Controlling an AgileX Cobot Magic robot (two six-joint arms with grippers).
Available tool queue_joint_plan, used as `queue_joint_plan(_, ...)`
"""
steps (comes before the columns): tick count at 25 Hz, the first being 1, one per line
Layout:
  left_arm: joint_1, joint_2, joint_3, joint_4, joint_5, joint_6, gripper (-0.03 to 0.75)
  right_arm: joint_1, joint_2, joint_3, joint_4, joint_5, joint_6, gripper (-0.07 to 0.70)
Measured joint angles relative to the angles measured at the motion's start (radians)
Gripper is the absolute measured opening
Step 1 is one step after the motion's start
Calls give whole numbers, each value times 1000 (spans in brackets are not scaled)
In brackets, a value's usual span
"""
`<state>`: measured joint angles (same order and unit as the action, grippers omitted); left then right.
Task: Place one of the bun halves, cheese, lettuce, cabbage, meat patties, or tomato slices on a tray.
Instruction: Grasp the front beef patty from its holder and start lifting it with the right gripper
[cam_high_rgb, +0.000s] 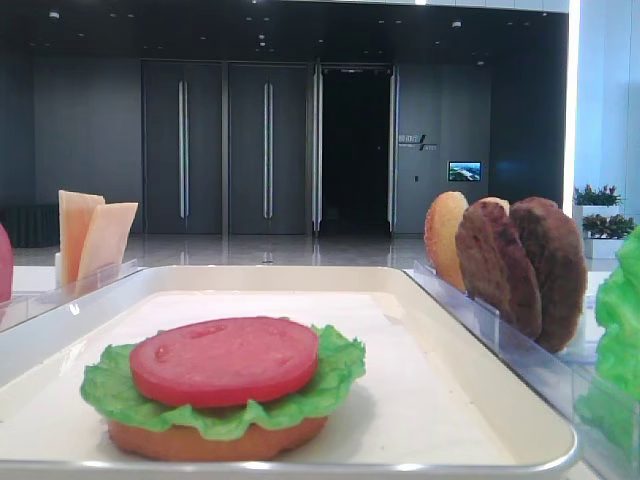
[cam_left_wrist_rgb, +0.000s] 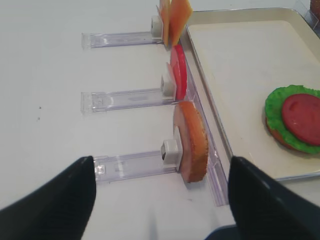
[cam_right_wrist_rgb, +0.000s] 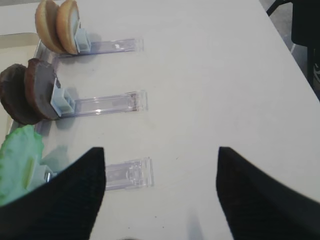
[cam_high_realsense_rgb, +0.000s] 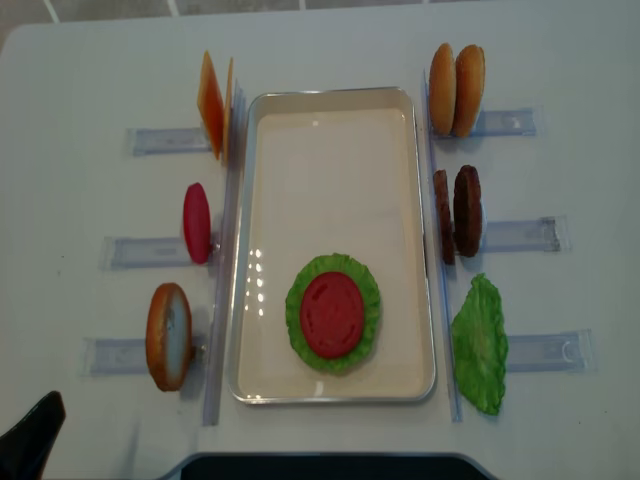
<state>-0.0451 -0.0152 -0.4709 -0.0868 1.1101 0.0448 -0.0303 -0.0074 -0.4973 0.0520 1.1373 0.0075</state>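
Note:
On the cream tray (cam_high_realsense_rgb: 330, 150) lies a stack: a bun half (cam_high_rgb: 215, 440), ruffled lettuce (cam_high_realsense_rgb: 365, 290) and a tomato slice (cam_high_realsense_rgb: 333, 313) on top. Left of the tray stand cheese (cam_high_realsense_rgb: 212, 103), a tomato slice (cam_left_wrist_rgb: 178, 71) and a bun half (cam_left_wrist_rgb: 192, 142) in racks. On the right are two bun halves (cam_right_wrist_rgb: 57, 25), two meat patties (cam_right_wrist_rgb: 30, 92) and a green leaf (cam_right_wrist_rgb: 20, 160), lettuce or cabbage, I cannot tell. My left gripper (cam_left_wrist_rgb: 161, 165) hangs open, short of the bun half. My right gripper (cam_right_wrist_rgb: 161, 152) is open over bare table.
Clear plastic racks (cam_high_realsense_rgb: 150, 140) lie on the white table on both sides of the tray; one rack's end (cam_right_wrist_rgb: 130, 175) lies just ahead of my right gripper's left finger. One black finger (cam_high_realsense_rgb: 35, 440) shows at the near left corner. The table's right edge (cam_right_wrist_rgb: 290, 45) is close.

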Motion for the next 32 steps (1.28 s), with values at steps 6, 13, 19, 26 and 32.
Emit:
queue_joint_plan(6, 0, 0, 0, 0, 0, 0, 609, 0, 0, 0, 0, 0, 0, 481)
queue_joint_plan(13, 0, 0, 0, 0, 0, 0, 549, 0, 0, 0, 0, 0, 1, 481)
queue_joint_plan(19, 0, 0, 0, 0, 0, 0, 505, 0, 0, 0, 22, 0, 4, 481)
queue_joint_plan(26, 0, 0, 0, 0, 0, 0, 447, 0, 161, -15, 57, 35, 4, 481)
queue_joint_plan(32, 0, 0, 0, 0, 0, 0, 401, 0, 402, -67, 75, 83, 3, 481)
